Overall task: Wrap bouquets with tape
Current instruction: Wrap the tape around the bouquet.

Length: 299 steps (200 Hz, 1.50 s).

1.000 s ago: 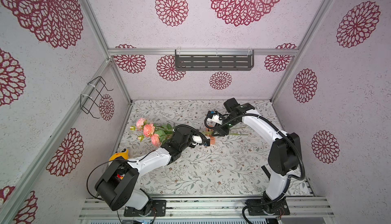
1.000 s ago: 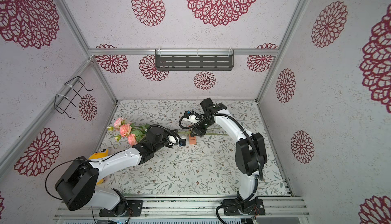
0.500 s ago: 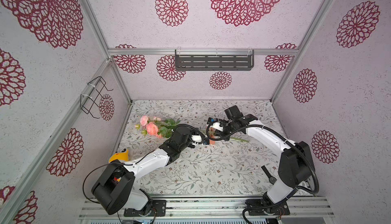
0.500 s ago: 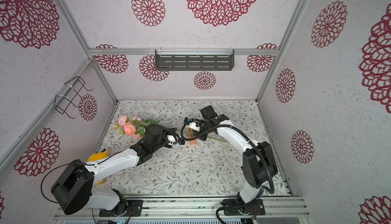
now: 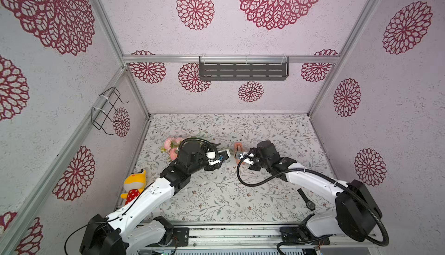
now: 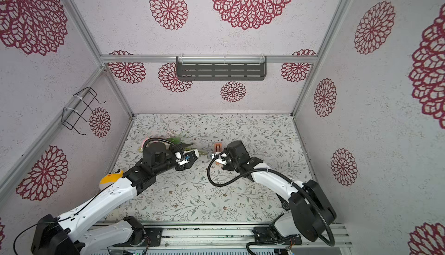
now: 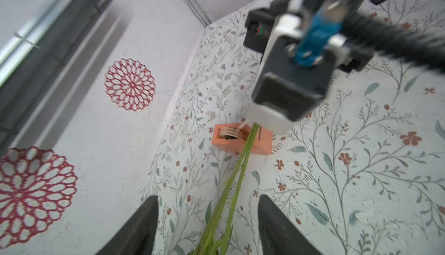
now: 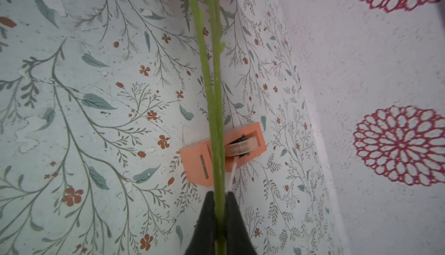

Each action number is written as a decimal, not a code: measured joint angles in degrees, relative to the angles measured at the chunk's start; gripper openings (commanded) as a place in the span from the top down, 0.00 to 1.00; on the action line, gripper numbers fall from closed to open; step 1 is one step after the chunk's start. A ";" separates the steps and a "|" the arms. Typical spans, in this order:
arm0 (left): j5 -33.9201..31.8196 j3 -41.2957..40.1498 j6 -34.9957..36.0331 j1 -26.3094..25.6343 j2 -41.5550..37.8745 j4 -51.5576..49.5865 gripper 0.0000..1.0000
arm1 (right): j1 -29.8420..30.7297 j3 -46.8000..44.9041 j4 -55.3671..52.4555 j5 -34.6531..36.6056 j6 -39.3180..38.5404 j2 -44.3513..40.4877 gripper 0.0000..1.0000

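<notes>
In both top views, a bouquet [image 5: 171, 145] of artificial pink and peach blooms on long thin green stems is seen above the floral-patterned table [image 5: 216, 198]. Its blooms lie toward the robot's left and are partly hidden behind the left arm. The left claw [image 5: 225, 156] and the right claw [image 5: 237, 156] are set tip to tip, near each other, over the middle of the table. A small orange block-shaped tape dispenser [image 5: 238, 146] is placed on the table just beyond the right claw. A yellow plush toy [image 5: 134, 181] is found at the table's left edge, and a black wristwatch [image 5: 305, 199] near the right arm's base.

In the left wrist view, the left claw [image 7: 207, 198] is shown released. Its dark fingers [image 7: 144, 227] are spread wide, and the bouquet [image 7: 237, 169] stems pass between them, touched by neither. The far end of the stems is gripped by the right claw [image 7: 252, 122], with the tape dispenser [image 7: 263, 140] seen on the table beneath.

In the right wrist view, the right claw [image 8: 219, 202] is clenched on the bouquet [image 8: 212, 73] stems, a finger pressed against each side. The stems are crossed over the tape dispenser [image 8: 195, 159]; whether they touch it cannot be told. A pale strip of tape [image 8: 233, 171] is drawn from the roll toward the claw.
</notes>
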 measured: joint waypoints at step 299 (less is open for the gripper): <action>20.96 29.66 7.26 2.51 33.86 -40.41 1.00 | 8.90 -21.75 36.33 12.26 -13.60 -6.51 0.17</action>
